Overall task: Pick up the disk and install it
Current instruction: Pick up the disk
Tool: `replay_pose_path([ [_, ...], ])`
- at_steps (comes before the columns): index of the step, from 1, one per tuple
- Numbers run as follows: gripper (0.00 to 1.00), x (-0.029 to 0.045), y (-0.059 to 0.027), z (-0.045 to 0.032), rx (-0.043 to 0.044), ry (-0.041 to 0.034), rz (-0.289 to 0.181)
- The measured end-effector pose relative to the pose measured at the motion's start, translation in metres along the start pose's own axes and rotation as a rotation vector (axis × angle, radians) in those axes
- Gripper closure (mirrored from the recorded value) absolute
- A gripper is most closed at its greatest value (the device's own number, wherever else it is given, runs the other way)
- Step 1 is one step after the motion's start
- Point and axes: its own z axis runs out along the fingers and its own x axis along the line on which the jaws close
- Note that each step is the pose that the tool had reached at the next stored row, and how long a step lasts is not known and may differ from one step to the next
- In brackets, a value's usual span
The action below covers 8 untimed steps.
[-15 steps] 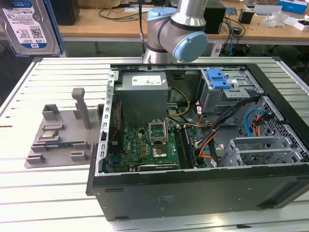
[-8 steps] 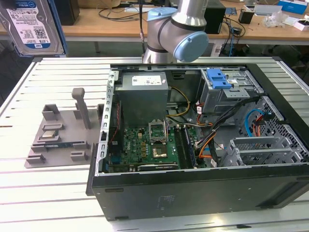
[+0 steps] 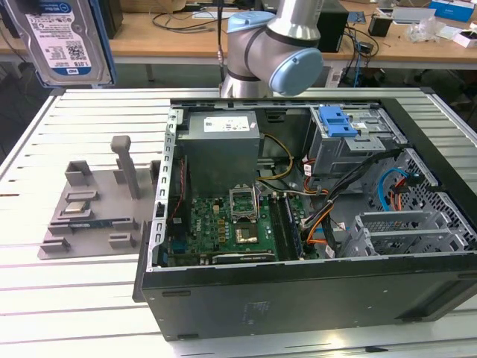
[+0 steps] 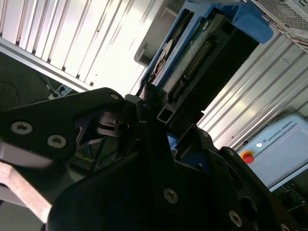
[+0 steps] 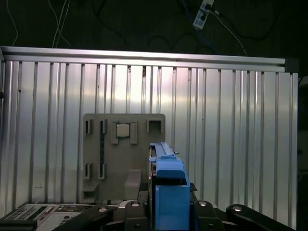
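Note:
The disk, silver-grey with a white label and blue side rails, hangs high at the exterior view's left, well above the slatted table and clear of the computer case. In the first wrist view I see it edge-on as a blue rail standing between the black fingers of my gripper. The second wrist view shows the disk's circuit-board side and connector, with the gripper shut on its lower end. The disk is upright in the grasp.
An open computer case lies on the table, with a grey power supply, a motherboard and a blue bracket on a metal cage inside. A grey fixture plate with upright posts sits at the exterior view's left.

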Motion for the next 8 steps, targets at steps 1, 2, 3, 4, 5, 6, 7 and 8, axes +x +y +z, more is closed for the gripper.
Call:
replay_pose_path([
  [1,0.63,0.0002,-0.0046,-0.0002,0.0,0.0,0.0],
  [2,0.63,0.0002,-0.0066,-0.0003,0.0,0.0,0.0],
  [3,0.63,0.0003,-0.0089,-0.0004,0.0,0.0,0.0],
  [4,0.63,0.0004,-0.0123,-0.0005,0.0,-0.0001,0.0],
  [5,0.63,0.0005,-0.0154,-0.0007,0.0,-0.0001,0.0],
  [6,0.63,0.0006,-0.0191,-0.0008,0.0001,-0.0001,0.0],
  [7,0.63,0.0007,-0.023,-0.001,0.0,-0.0001,0.0],
  [8,0.63,0.0008,-0.0264,-0.0012,-0.0001,0.0,0.0],
])
